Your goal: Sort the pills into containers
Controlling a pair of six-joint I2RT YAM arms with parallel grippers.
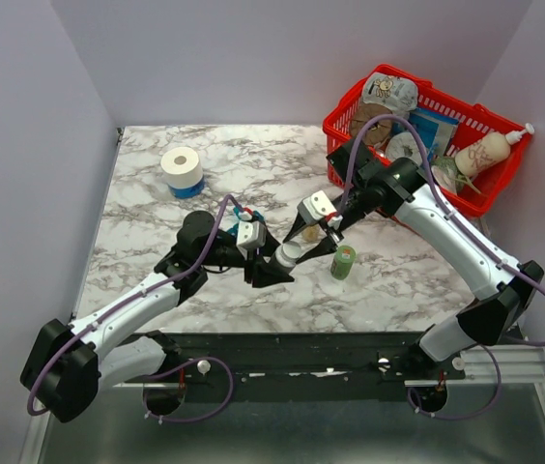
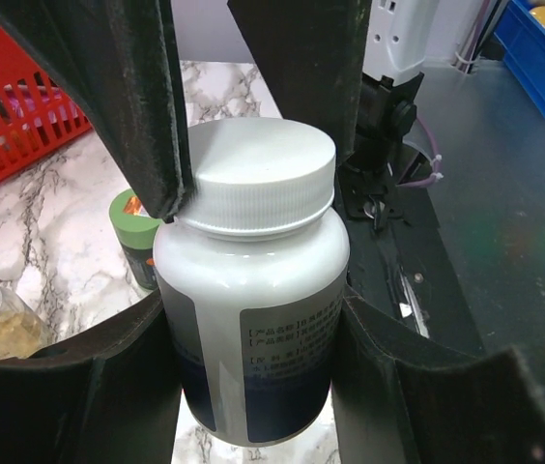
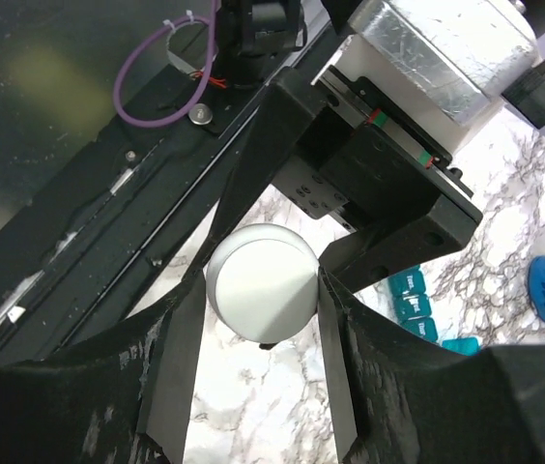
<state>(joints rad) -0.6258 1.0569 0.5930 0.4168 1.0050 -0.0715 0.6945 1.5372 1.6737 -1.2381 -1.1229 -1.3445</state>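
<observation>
A white pill bottle [image 1: 288, 254] with a white screw cap [image 2: 263, 179] is between both grippers above the marble table. My left gripper [image 2: 253, 382] is shut on the bottle's labelled body [image 2: 253, 309]. My right gripper [image 3: 261, 282] is closing on the cap [image 3: 261, 290], its black fingers [image 2: 142, 106] on either side of the cap's rim. The teal-blue pill organiser [image 3: 414, 302] lies on the table behind the left gripper, with only a few lidded compartments showing. In the top view it is mostly hidden under the left wrist.
A green-capped small bottle [image 1: 343, 262] stands just right of the grippers. A small clear jar of amber pills [image 1: 311, 233] stands behind them. A white roll on a blue base [image 1: 182, 170] stands at the back left. A red wire basket [image 1: 490, 121] of goods stands at the back right.
</observation>
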